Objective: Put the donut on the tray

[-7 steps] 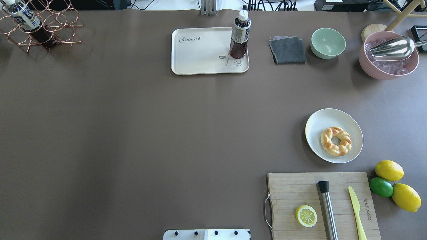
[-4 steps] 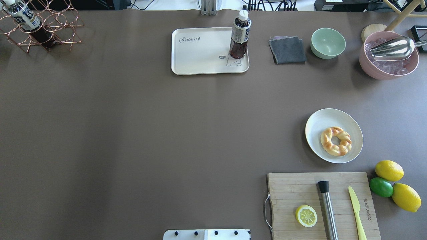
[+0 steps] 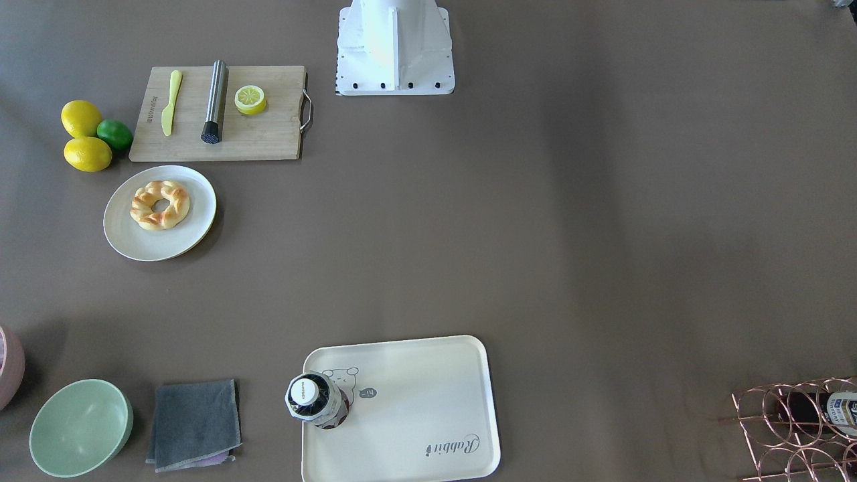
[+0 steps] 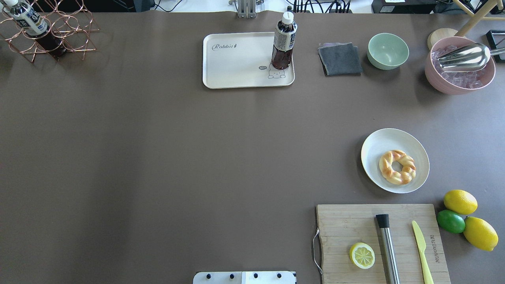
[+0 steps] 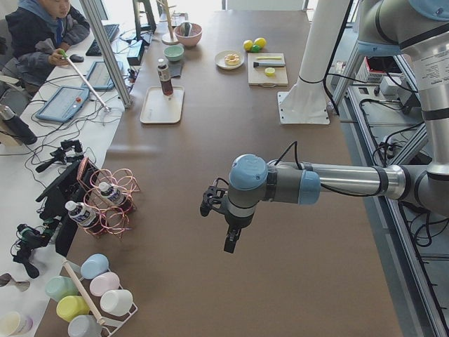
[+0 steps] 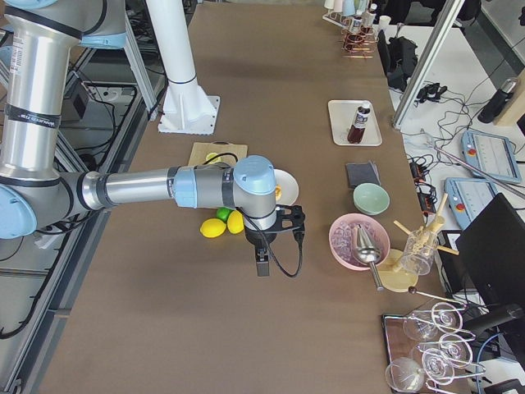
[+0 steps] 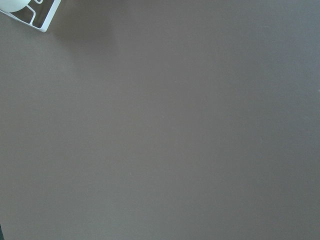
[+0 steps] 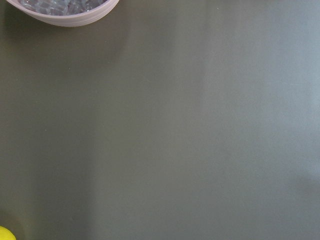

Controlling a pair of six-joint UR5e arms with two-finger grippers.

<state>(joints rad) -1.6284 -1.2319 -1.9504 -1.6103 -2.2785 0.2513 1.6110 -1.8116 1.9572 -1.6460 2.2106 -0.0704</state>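
The donut (image 4: 397,167), a golden-brown braided ring, lies on a round white plate (image 4: 378,146) at the right of the table; it also shows in the front view (image 3: 159,205). The cream tray (image 4: 236,59) with "Rabbit" script sits at the far middle, with a dark drink bottle (image 4: 283,41) standing on its right part. My left gripper (image 5: 210,203) shows only in the left side view and my right gripper (image 6: 291,223) only in the right side view. Both hang above the table, far from donut and tray. I cannot tell whether they are open or shut.
A wooden cutting board (image 4: 347,225) holds a lemon half (image 4: 361,255), a steel muddler (image 4: 387,246) and a yellow knife (image 4: 422,246). Lemons and a lime (image 4: 450,221) lie to its right. A grey cloth (image 4: 340,59), green bowl (image 4: 388,50), pink ice bowl (image 4: 459,65) and wire bottle rack (image 4: 51,29) stand along the far edge.
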